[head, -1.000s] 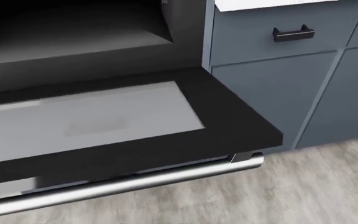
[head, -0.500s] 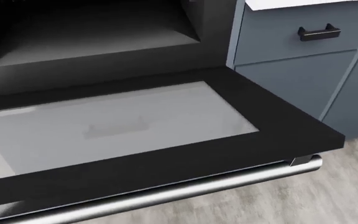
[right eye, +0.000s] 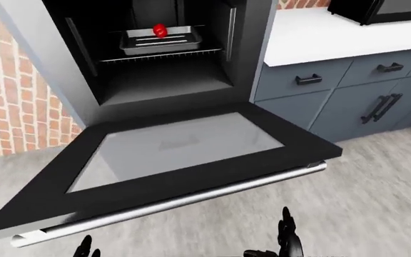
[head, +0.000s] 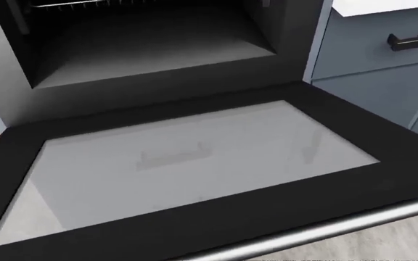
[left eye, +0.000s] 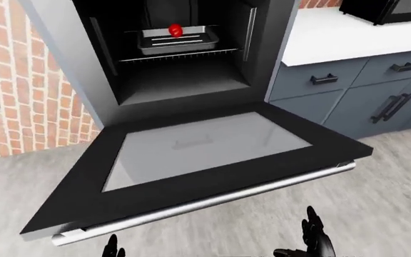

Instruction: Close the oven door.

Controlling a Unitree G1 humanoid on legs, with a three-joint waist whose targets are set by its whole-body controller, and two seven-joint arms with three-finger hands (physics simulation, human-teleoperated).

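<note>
Grey floor point(left eye: 398, 176) fills the bottom of the eye views, and a red brick wall point(left eye: 5, 80) stands at 9 o'clock. Blue-grey cupboards point(left eye: 334, 91) with black handles point(left eye: 324, 80) sit at 3 o'clock under a white counter point(left eye: 334, 32). A black box, maybe a microwave point(left eye: 391, 8), shows at 1 o'clock.

The oven point(left eye: 170, 48) is at 12 o'clock. Its door point(left eye: 191, 160) is down flat and wide open, reaching toward 6 o'clock. The door has a grey glass pane point(head: 187, 163) in a black frame, and a long silver bar point(left eye: 212, 201) runs along its near edge. Inside, a metal tray point(left eye: 177, 40) rests on a wire rack point(left eye: 177, 55), with something small and red point(left eye: 176, 30) in it.

The right hand point(left eye: 313, 241) shows at 5 o'clock, below the bar and not touching it. Its black fingers point(left eye: 310, 219) point up and look spread apart, holding nothing. Only a black tip of the left hand point(left eye: 112, 249) peeks in at 7 o'clock, also clear of the bar, and I cannot tell how its fingers are set.
</note>
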